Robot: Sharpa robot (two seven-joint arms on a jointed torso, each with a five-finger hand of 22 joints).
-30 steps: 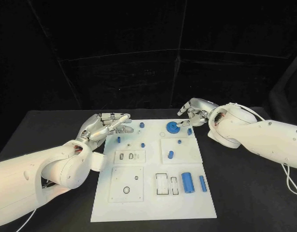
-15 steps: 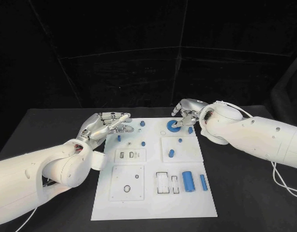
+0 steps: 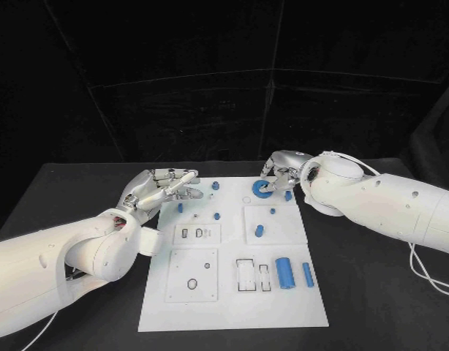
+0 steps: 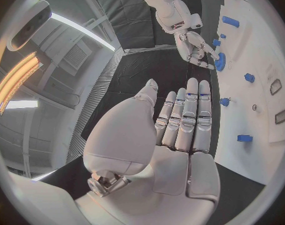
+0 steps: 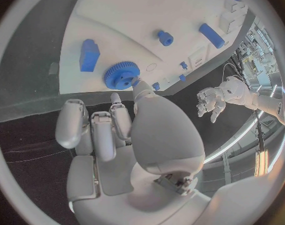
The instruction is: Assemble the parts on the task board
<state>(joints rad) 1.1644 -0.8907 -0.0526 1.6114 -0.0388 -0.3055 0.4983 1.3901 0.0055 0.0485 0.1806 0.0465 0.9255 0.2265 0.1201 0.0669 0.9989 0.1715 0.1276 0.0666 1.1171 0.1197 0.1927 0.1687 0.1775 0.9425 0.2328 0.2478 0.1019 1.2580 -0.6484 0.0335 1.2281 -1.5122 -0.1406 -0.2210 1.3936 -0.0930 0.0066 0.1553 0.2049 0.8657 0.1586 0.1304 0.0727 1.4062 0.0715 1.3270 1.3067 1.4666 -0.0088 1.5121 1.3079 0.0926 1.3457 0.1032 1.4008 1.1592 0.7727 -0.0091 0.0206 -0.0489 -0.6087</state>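
- The right hand (image 3: pixel 277 172) is at the far end of the task board (image 3: pixel 235 307), just by the blue gear (image 3: pixel 259 191). Its fingers are partly curled and hold nothing. I cannot tell if a fingertip touches the gear.
- The gear sits on the board near its far edge. If the hand pushes it from the side, it may slide off the board onto the black table (image 3: pixel 66 197).
- A small blue peg (image 3: pixel 287 196) stands just beside the gear. The fingers may bump it and knock it over.
- If the hand grabs the gear by only its edge, the gear may tip or slip out.
- The left hand (image 3: pixel 161 186) is over the board's far left corner. Its fingers are straight and close together, and it holds nothing.
- Small blue pegs (image 3: pixel 179 209) stand near the left hand. If it drops lower, it may hit them.
- A long blue cylinder (image 3: pixel 284 273) lies on the near part of the board, well apart from both hands. It is round, so a shake of the board may make it roll.
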